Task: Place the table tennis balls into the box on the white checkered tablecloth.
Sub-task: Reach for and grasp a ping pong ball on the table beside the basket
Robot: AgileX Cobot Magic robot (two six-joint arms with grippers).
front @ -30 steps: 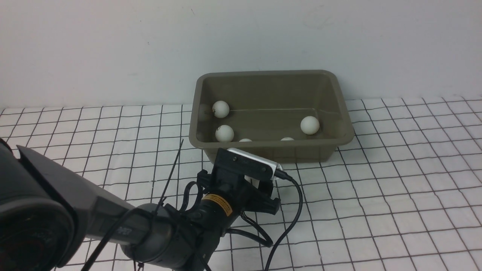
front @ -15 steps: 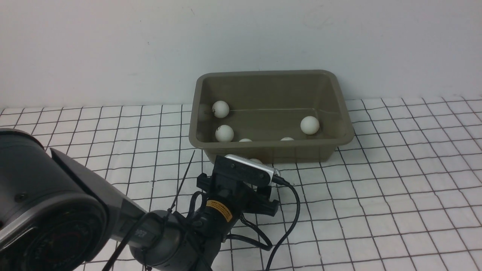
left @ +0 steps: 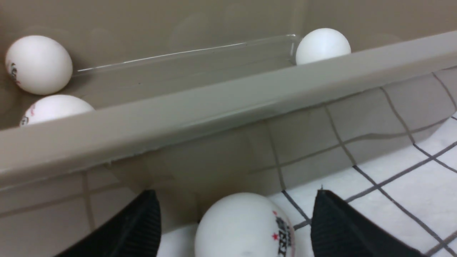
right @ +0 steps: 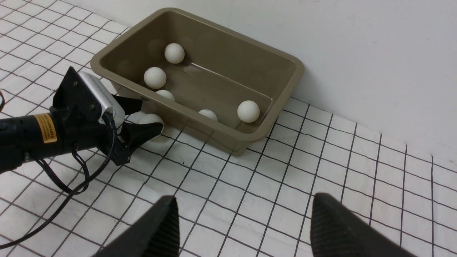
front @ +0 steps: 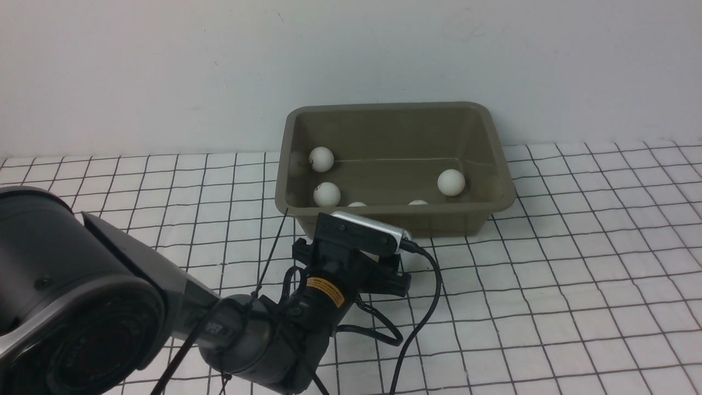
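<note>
Your rectangular olive-grey plastic box [front: 390, 131] with the flared rim sits on the white checkered tablecloth [front: 576, 274], at the far middle of the scene, close to the plain white wall [front: 164, 66]. Five small matte white table tennis balls lie inside it. The far-left ball [front: 321, 158] is at the far left corner, and the near-left ball [front: 327, 194] lies nearer you on the same side. The right-hand ball [front: 451, 182] is toward the right end. Two more sit against the near wall, with only their tops showing over the rim.

The sixth ball [left: 246, 225], printed with a dark logo and small red stars, rests on the cloth outside the box. It is just beside the near wall, toward the box's left end. Your left gripper [right: 148, 116] is down at the cloth with its jaws spread wide. One black finger [left: 342, 228] stands on each side of that ball, with a visible gap on both sides, so nothing is gripped. In the front view the silver wrist camera [front: 367, 233] and its black cable [front: 433, 285] hide the ball.

Your right gripper [right: 245, 198] shows only in its own wrist view. It hangs above the bare cloth, apart from the box and nearer you — jaws apart, with nothing between them.
</note>
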